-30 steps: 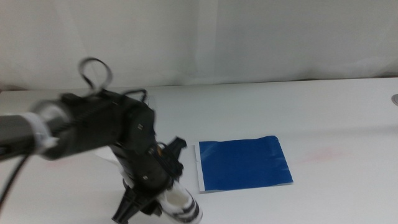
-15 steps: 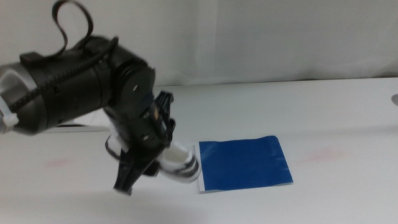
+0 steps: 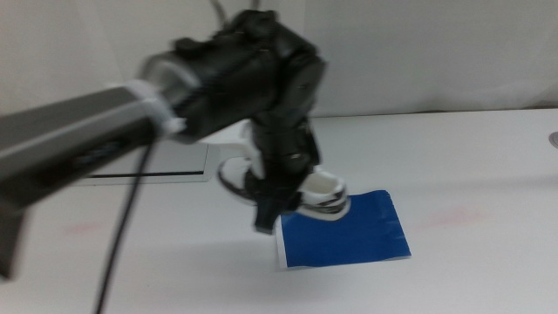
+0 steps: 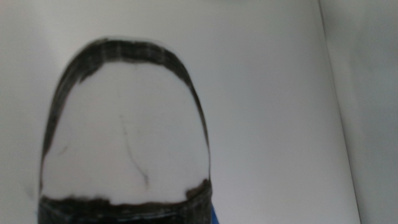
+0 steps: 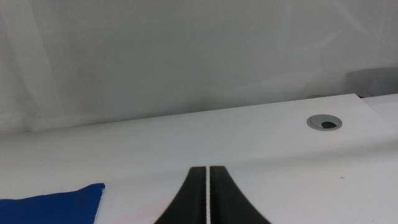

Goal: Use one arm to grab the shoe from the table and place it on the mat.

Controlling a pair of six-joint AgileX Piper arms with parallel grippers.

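Left arm point(image 3: 87, 131): reaches in from the left side of the middle view, blurred, wrist bent down over the middle of the desk.
Left tool point(image 3: 283, 187): dark, pointing down, pinching the shoe; one dark finger hangs below the shoe at the mat's near-left corner.
Shoe point(image 3: 318, 196): white sneaker with black panels, held in the air by the left tool, roughly level, over the mat's left half. The sole is clear of the mat.
Shoe, left wrist view: white toe cap point(image 4: 124, 143) with a dark rim fills much of the picture's left half; a sliver of blue shows at the lower edge beside it.
Mat point(image 3: 357, 235): deep blue, flat on the desk, pale strip along its left edge, right and near parts uncovered.
Desk point(image 3: 471, 174): white, faint pinkish smudge right of the mat; a grey inset panel point(image 3: 148, 170) lies behind the arm.
Right tool point(image 5: 207, 196): waits high over the desk, out of the middle view; its two dark jaws pressed together, only a thin line between them, nothing held.
Right wrist view, extras: a corner of the mat point(image 5: 56, 202) and a round grey desk grommet point(image 5: 324, 122), well apart.
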